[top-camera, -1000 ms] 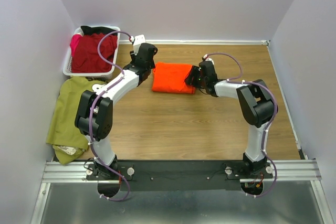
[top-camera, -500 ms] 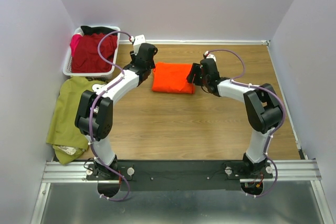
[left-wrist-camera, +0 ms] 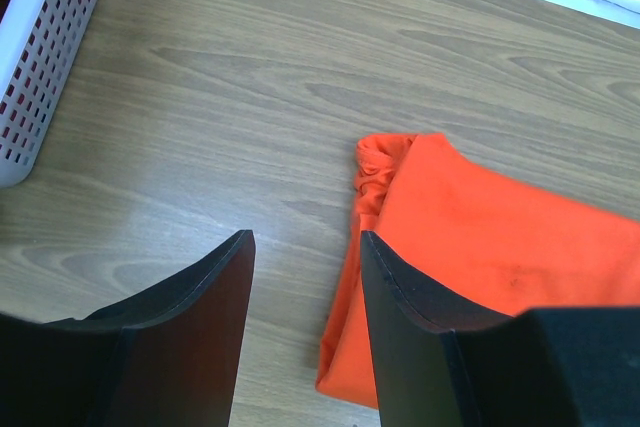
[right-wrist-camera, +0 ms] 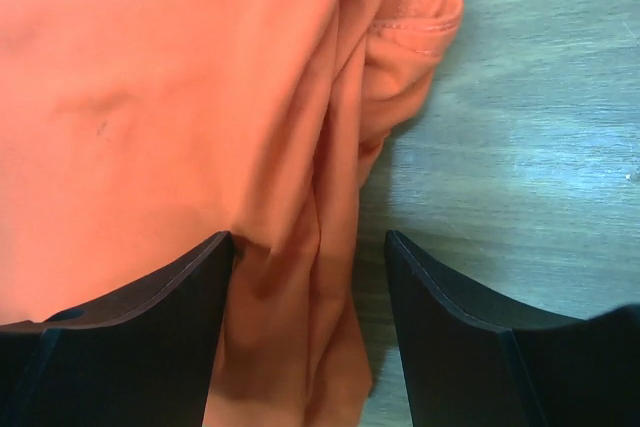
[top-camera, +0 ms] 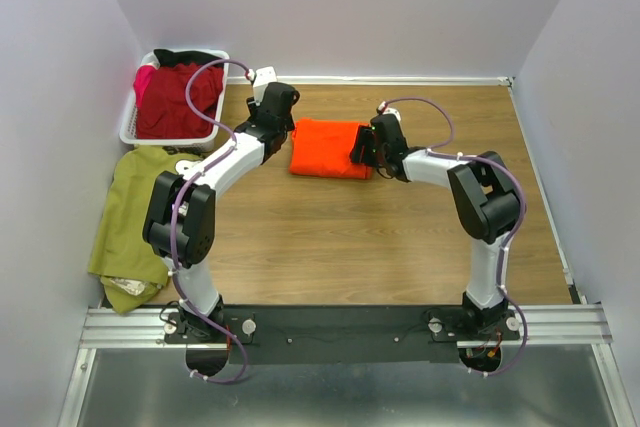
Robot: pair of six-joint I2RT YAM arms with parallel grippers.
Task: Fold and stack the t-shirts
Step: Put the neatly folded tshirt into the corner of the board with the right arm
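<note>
Viewing from above, the folded orange t-shirt point(top-camera: 325, 150) lies flat on the desk point(top-camera: 350, 237). The left hand point(top-camera: 288, 132) sits at its left edge and the right hand point(top-camera: 362, 150) at its right, one per side, likely to square the fold. The basket point(top-camera: 135, 127) stands well left of it.

Left wrist view: the fingers are apart over bare desk just beside the shirt's corner — gripping nothing.

Right wrist view: the fingers are apart, straddling the shirt's bunched hem — not clamped.
</note>
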